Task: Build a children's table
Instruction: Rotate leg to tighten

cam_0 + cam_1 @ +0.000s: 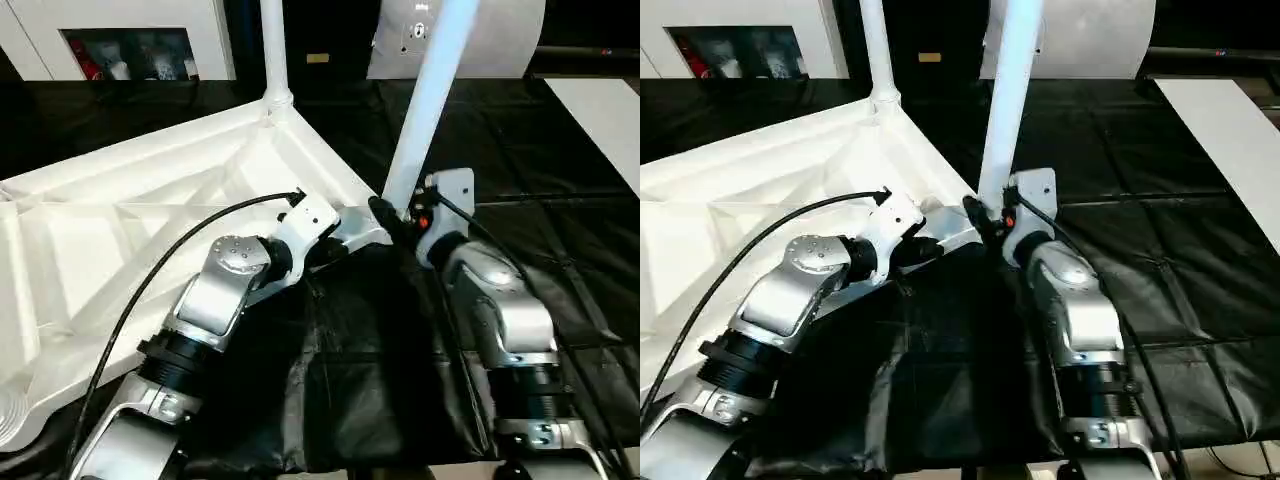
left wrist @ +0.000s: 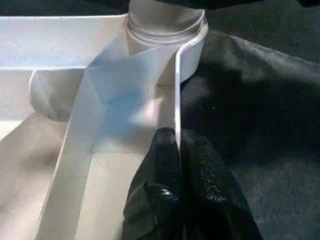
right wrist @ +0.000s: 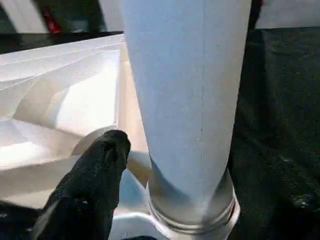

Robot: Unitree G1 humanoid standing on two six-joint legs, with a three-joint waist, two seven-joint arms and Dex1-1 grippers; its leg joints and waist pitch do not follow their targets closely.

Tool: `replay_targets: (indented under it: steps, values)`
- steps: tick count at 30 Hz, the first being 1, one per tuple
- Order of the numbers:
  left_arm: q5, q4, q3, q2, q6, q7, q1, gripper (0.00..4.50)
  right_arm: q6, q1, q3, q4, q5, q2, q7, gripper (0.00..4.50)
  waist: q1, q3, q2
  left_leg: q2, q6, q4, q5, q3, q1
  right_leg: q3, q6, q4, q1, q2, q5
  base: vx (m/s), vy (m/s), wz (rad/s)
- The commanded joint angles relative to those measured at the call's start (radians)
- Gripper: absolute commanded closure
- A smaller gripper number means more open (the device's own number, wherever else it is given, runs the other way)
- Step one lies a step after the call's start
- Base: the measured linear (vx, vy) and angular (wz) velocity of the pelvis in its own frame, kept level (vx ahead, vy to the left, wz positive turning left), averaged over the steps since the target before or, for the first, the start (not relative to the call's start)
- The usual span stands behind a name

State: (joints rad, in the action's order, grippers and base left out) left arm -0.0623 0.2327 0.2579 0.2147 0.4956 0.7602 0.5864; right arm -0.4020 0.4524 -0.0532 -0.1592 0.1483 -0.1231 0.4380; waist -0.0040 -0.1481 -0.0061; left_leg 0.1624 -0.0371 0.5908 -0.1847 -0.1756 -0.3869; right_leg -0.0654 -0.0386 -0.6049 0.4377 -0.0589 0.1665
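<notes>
The children's table top [image 1: 120, 230] lies upside down on the black cover, ribs facing up. One white leg [image 1: 273, 50] stands in the far corner socket. A second leg [image 1: 425, 110] rises from the near right corner socket [image 2: 165, 25], leaning slightly right. My left gripper [image 2: 177, 137] is shut on the thin rim of the top just short of that socket. My right gripper [image 1: 395, 218] is at the base of the second leg. Its one visible finger [image 3: 102, 160] stands a little off the leg [image 3: 190, 100], and the other finger is hidden behind the leg.
The black-covered worktable [image 1: 350, 380] spreads under and to the right of the top. A white cabinet [image 1: 130, 40] stands at the back left and a white panel [image 1: 600, 110] lies at the far right. Another corner socket [image 1: 15, 415] sits at the near left edge.
</notes>
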Motion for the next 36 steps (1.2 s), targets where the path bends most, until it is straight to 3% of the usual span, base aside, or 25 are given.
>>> replay_targets:
  steps: [1, 4, 9, 10, 17, 19, 21, 22, 29, 36]
  values:
    - [0.014, -0.015, 0.014, 0.037, -0.052, 0.059, -0.012, 4.50, 0.013, -0.021, 0.015, 0.001, 0.041, -0.058, 0.125, 0.83, 0.006, 0.072, -0.009, 0.055, 0.135, -0.059, -0.101, 0.020, 0.007, 0.058, -0.207, 0.078, -0.075, -0.085, 0.212, 0.000, 0.000, 0.00]
    - [0.016, -0.012, 0.020, 0.065, -0.069, 0.096, -0.016, 4.50, 0.026, -0.018, 0.004, -0.007, 0.052, -0.098, 0.174, 0.69, 0.004, 0.074, -0.008, 0.056, 0.139, -0.058, -0.101, 0.020, 0.007, 0.057, -0.215, 0.077, -0.074, -0.085, 0.209, 0.000, 0.000, 0.00]
    - [0.046, 0.008, 0.034, 0.157, -0.129, 0.240, -0.028, 4.50, 0.119, -0.008, 0.000, -0.046, 0.084, -0.237, 0.407, 0.60, 0.011, 0.072, -0.007, 0.058, 0.143, -0.057, -0.116, 0.018, 0.010, 0.057, -0.224, 0.078, -0.073, -0.085, 0.224, 0.000, 0.000, 0.00]
    - [0.062, 0.016, 0.048, 0.189, -0.204, 0.315, -0.034, 4.50, 0.125, -0.013, 0.011, -0.047, 0.122, -0.276, 0.511, 0.60, 0.012, 0.072, -0.008, 0.057, 0.148, -0.057, -0.119, 0.018, 0.010, 0.057, -0.223, 0.079, -0.074, -0.085, 0.226, 0.000, 0.000, 0.00]
    - [0.097, 0.020, 0.083, 0.273, -0.298, 0.487, -0.049, 4.50, 0.158, -0.024, 0.065, -0.063, 0.166, -0.367, 0.753, 0.60, 0.022, 0.072, -0.008, 0.066, 0.160, -0.058, -0.107, 0.018, 0.016, 0.058, -0.244, 0.073, -0.069, -0.087, 0.211, 0.000, 0.000, 0.00]
    - [0.121, 0.007, 0.088, 0.291, -0.309, 0.539, -0.053, 4.50, 0.171, -0.017, 0.085, -0.080, 0.176, -0.387, 0.822, 0.93, 0.031, 0.072, -0.009, 0.068, 0.159, -0.058, -0.100, 0.016, 0.018, 0.059, -0.254, 0.071, -0.067, -0.087, 0.203, 0.000, 0.000, 0.00]
    - [0.136, -0.006, 0.100, 0.306, -0.323, 0.588, -0.055, 4.50, 0.169, -0.009, 0.111, -0.095, 0.181, -0.404, 0.891, 0.93, 0.038, 0.071, -0.009, 0.069, 0.157, -0.059, -0.101, 0.016, 0.018, 0.058, -0.256, 0.070, -0.069, -0.088, 0.211, 0.000, 0.000, 0.00]
    - [0.137, -0.006, 0.101, 0.307, -0.326, 0.592, -0.055, 4.50, 0.169, -0.008, 0.113, -0.096, 0.181, -0.405, 0.897, 1.18, 0.039, 0.072, -0.009, 0.070, 0.155, -0.059, -0.100, 0.016, 0.017, 0.057, -0.256, 0.069, -0.068, -0.087, 0.209, 0.000, 0.000, 0.00]
    - [0.143, -0.001, 0.118, 0.312, -0.363, 0.642, -0.044, 4.50, 0.166, -0.001, 0.176, -0.108, 0.175, -0.413, 0.989, 1.66, 0.043, 0.071, -0.012, 0.069, 0.138, -0.060, -0.108, 0.017, 0.016, 0.058, -0.240, 0.072, -0.068, -0.089, 0.247, 0.000, 0.000, 0.00]
    - [0.149, -0.007, 0.118, 0.313, -0.365, 0.652, -0.043, 4.50, 0.150, 0.001, 0.190, -0.116, 0.184, -0.412, 1.018, 2.22, 0.046, 0.071, -0.014, 0.069, 0.139, -0.059, -0.099, 0.017, 0.015, 0.058, -0.242, 0.070, -0.068, -0.088, 0.235, 0.000, 0.000, 0.00]
